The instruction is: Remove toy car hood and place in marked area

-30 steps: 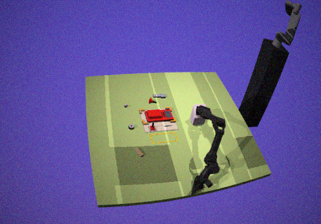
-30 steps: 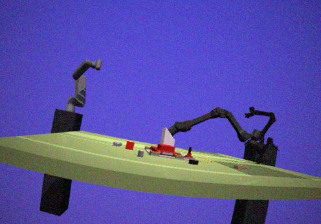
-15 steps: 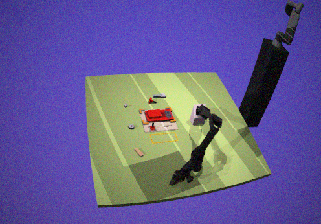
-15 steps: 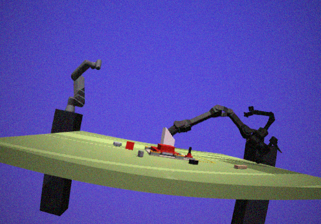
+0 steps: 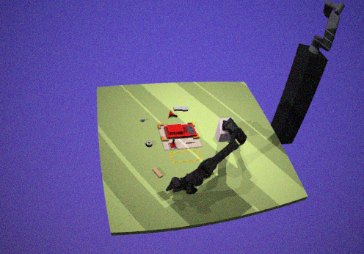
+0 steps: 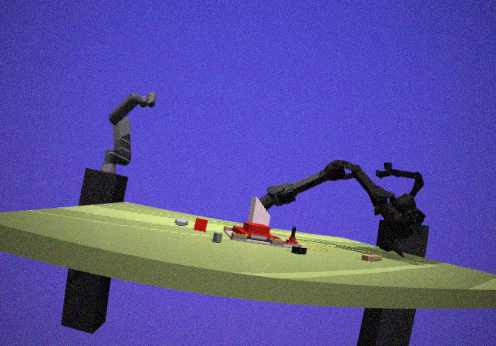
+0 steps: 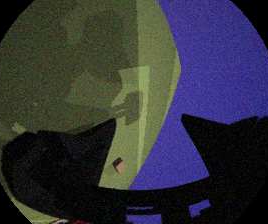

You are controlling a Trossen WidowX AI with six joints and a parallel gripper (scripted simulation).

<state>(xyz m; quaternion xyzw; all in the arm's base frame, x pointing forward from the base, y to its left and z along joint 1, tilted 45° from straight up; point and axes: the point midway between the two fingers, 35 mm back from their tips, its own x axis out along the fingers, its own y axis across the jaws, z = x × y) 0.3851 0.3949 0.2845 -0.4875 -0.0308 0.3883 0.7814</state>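
The red toy car (image 5: 188,135) (image 6: 256,230) sits within a pale base with orange corners. A raised red block (image 5: 175,129) is on its left part and a dark patch (image 5: 190,129) on its right; which part is the hood is unclear at this size. The marked area is a thin yellow outline (image 5: 187,161) in front of the car base, with nothing seen inside it. My gripper (image 5: 180,191) (image 7: 149,119) is open and empty, above the near part of the table, nearer the front edge than the outline and away from the car.
A tan block (image 5: 157,172) (image 6: 371,258) (image 7: 120,167) lies left of the outline. A wheel (image 5: 149,143), a red wedge (image 5: 171,114) and a grey piece (image 5: 180,109) lie around the car. A red-and-black piece (image 5: 173,144) stands on the base's front. My arm rises beside a pale block (image 5: 221,131) (image 6: 259,214).
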